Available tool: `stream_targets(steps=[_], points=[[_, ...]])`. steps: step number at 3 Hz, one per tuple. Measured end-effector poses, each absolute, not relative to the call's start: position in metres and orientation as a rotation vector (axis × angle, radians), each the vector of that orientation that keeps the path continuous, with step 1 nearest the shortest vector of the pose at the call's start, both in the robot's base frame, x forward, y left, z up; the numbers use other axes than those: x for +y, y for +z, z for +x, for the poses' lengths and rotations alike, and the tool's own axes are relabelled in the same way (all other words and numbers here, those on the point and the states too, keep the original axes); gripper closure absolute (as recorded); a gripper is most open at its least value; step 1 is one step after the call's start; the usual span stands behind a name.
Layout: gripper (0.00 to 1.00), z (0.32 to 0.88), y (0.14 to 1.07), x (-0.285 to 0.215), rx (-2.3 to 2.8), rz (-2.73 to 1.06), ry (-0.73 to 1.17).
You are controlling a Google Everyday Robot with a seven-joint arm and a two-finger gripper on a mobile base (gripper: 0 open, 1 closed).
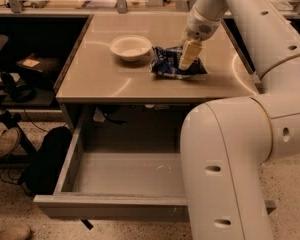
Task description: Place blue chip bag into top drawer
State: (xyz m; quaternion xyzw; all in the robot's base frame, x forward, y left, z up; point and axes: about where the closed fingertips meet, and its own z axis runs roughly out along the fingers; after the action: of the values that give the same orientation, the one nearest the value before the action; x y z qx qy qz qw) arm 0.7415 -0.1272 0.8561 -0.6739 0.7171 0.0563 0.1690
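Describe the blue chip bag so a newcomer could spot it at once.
On the beige table above the open top drawer, look just right of the off-white bowl. The blue chip bag lies under the gripper: crinkled dark-blue foil with white patches, unlike the round bowl.

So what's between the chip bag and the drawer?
Just bare table and its front edge, in the camera view; the top drawer is open below. The gripper is on the blue chip bag.
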Motion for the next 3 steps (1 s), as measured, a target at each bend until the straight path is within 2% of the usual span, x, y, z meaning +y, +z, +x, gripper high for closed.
stream_targets(steps=[2, 3], points=[[0.88, 0.7415, 0.8561, -0.1272, 2.038, -1.916, 0.16], [1.0, 0.7362, 0.8588, -0.1267, 2.002, -1.91, 0.181]])
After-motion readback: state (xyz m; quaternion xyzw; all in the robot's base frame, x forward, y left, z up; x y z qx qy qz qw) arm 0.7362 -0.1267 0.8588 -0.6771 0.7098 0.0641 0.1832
